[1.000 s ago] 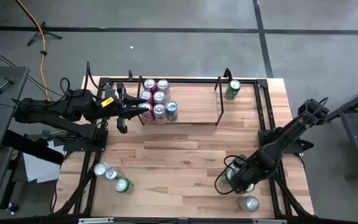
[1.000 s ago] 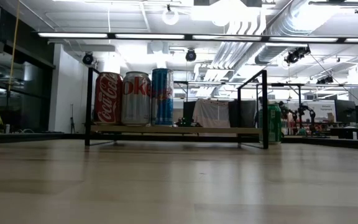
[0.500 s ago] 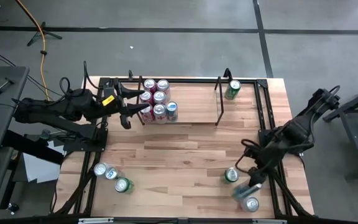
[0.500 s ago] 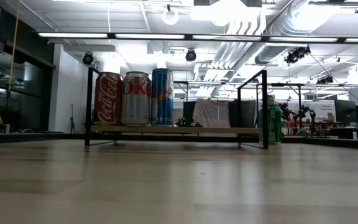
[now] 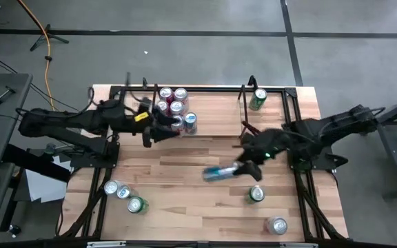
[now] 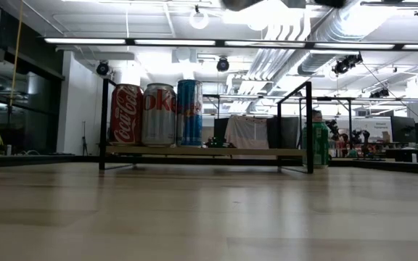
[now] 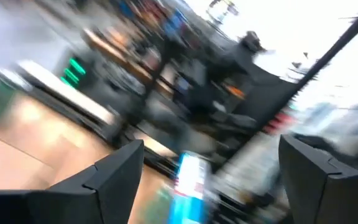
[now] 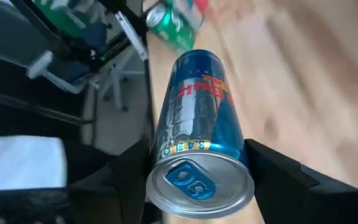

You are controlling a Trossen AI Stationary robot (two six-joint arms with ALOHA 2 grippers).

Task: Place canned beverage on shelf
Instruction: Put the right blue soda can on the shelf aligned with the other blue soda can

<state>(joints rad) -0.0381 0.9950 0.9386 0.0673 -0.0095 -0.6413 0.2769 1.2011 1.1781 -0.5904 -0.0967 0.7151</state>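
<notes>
We are seeing bare tabletop open between the shelf along the far edge and the loose cans near the front corners. Our right end effector is hanging over mid-table, fingers clamped on a blue can lying sideways — off the shelf. Our left end effector is sitting at the shelf's left end beside the clustered cans, fingers spread apart, gripping nothing.

Blue can — gripped, tilted sideways
</notes>
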